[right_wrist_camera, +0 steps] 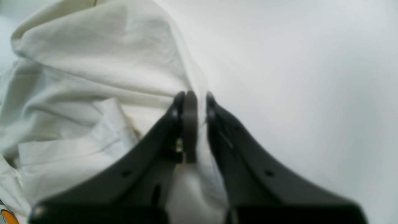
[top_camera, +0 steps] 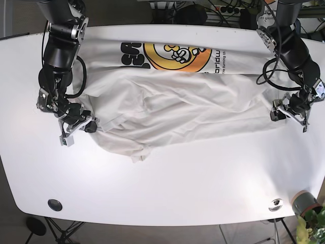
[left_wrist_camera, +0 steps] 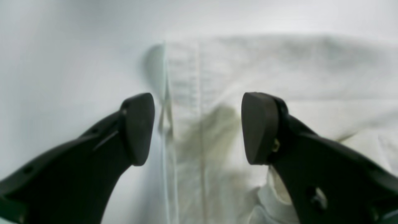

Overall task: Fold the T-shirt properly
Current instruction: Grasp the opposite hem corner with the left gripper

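A: What is the right gripper [right_wrist_camera: 197,124] doing?

B: Its black jaws are pressed together on a fold of the cream-white cotton T-shirt [top_camera: 172,104]; in the right wrist view a ridge of cloth runs up between them. In the base view that gripper [top_camera: 85,123] sits at the shirt's edge on the side toward the desk's left edge.

A: And the left gripper [left_wrist_camera: 198,127]?

B: Spread wide, holding nothing. Its two dark pads [left_wrist_camera: 138,127] stand either side of a stitched hem, which lies flat on the surface below them. In the base view it [top_camera: 290,110] hangs at the shirt's opposite end, near the desk's right edge.

A: Where does the shirt lie?

B: Across the far half of the white rounded desk [top_camera: 167,188], crumpled and creased, stretched from one gripper to the other. A strip of it along the far edge shows an orange and black round printed logo [top_camera: 175,55] with lettering beside it. One flap points toward the near edge.

A: Anything else on the desk?

B: A small dark round cap [top_camera: 55,205] near the near left corner, a silver round fitting [top_camera: 275,204] near the near right corner.
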